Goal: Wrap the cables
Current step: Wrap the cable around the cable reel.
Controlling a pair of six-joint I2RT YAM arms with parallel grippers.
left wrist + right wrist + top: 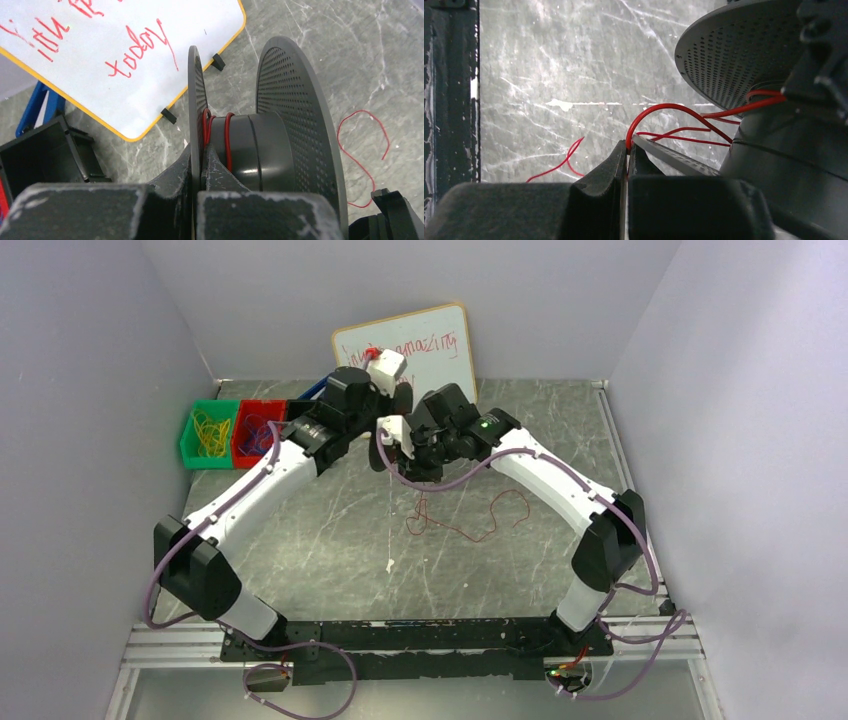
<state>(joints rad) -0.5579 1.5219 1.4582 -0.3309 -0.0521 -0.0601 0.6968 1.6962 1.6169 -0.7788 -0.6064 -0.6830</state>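
- Red wire [669, 104]: one stretch arcs from the tips of the right gripper to the hub of the spool. A few turns lie wound on the hub [228, 140] beside the thin flange. The rest lies in loose loops on the table [330, 530], right of centre in the top view.
- Black spool [295, 115]: two perforated flanges and a dark hub, held above the table between the two arms, in front of the whiteboard.
- Closed left gripper [198, 162]: its fingers clamp the rim of the thin flange, which passes between them.
- Closed right gripper [626, 150]: its fingers press together and pinch the wire at their tips, just beside the spool.
- Yellow-edged whiteboard [420, 345]: it bears red handwriting and leans at the far wall.
- Two bins at the table's far left: the green bin [190, 445] holds yellow loops, and the red bin [240, 450] touches its side.
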